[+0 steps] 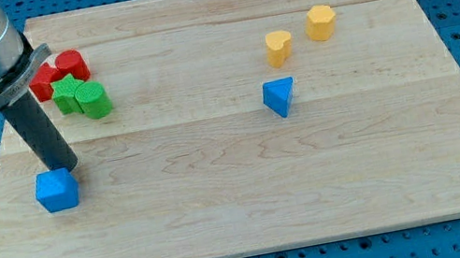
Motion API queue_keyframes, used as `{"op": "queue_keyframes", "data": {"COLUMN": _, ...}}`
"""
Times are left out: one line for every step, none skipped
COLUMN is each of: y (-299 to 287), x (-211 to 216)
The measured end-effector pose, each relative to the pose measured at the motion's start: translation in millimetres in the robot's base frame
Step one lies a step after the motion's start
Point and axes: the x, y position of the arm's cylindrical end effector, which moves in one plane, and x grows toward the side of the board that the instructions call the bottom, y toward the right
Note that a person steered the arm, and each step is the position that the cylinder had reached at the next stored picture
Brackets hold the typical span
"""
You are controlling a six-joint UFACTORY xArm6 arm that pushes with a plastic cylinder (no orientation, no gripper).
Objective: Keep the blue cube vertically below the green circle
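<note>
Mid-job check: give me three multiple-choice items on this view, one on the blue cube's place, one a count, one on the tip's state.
1. Where is the blue cube?
A. the view's lower left
B. the view's top right
C. board centre

2. How many yellow blocks are there?
A. one
B. two
C. four

3. My tip is:
A. beside the blue triangular block
B. among the yellow blocks
C. at the blue cube's upper right edge

Answers: 1 A, it lies below the green cylinder. 2 B, both sit at upper right. 3 C, the rod ends at that cube.
</note>
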Motion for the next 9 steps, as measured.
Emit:
{"op": "queue_keyframes", "data": {"y": 0.4, "x": -20.6}}
{"op": "queue_keyframes", "data": {"y": -21.5, "x": -13.4}}
{"op": "queue_keyframes", "data": {"y": -60.4, "x": -41.4}}
{"op": "queue_keyframes", "data": {"y": -101.4, "x": -39.7}}
{"op": "queue_keyframes", "data": {"y": -101.4, "x": -39.7}}
{"op": "queue_keyframes", "data": {"y": -101.5, "x": -40.3}}
{"op": "queue_keyframes", "data": {"y": -101.5, "x": -22.1}}
{"op": "queue_keyframes", "data": {"y": -67.3, "x": 35.0}}
{"op": "queue_keyframes", "data": {"y": -32.8, "x": 61.5}}
